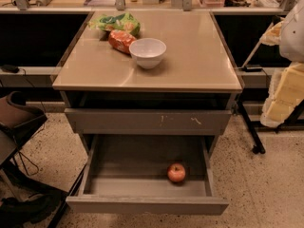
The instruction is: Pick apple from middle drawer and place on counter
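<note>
The apple (176, 173) is small, round and red-orange. It lies inside the open middle drawer (128, 163), near the front right of the drawer's floor. The drawer is pulled out far, with its plain front panel toward me. The beige counter (199, 56) tops the grey cabinet above it. My gripper (281, 99), pale yellow under the white arm (292, 32), hangs at the right edge of the view. It is beside the counter's right side, well above and to the right of the apple, and touches nothing of the task.
A white bowl (147, 52), a red-orange snack bag (121, 40) and a green bag (116, 23) lie on the counter's back left. The scratched upper drawer front (147, 121) is shut. A dark chair (19, 120) stands at left and a black table leg (249, 127) at right.
</note>
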{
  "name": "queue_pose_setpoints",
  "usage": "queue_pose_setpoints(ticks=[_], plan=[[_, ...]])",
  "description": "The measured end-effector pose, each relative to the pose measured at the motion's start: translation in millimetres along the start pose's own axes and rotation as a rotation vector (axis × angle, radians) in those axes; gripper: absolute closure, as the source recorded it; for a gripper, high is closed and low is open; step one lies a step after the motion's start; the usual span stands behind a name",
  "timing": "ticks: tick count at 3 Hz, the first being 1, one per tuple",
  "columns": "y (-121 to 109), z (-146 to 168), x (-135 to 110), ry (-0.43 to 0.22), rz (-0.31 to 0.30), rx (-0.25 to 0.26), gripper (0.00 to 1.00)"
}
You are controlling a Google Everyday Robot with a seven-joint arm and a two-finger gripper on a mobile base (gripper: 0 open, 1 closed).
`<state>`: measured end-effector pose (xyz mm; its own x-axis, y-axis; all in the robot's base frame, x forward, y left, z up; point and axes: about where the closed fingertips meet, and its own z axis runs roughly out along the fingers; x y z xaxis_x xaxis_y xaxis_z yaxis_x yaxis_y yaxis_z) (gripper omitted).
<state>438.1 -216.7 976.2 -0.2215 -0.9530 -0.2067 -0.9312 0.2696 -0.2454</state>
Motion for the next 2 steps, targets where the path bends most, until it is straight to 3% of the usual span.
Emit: queue_pose_setpoints(ticks=[2], plan=[[4.5, 0.2, 4.4, 0.0, 0.0, 0.0, 0.0]])
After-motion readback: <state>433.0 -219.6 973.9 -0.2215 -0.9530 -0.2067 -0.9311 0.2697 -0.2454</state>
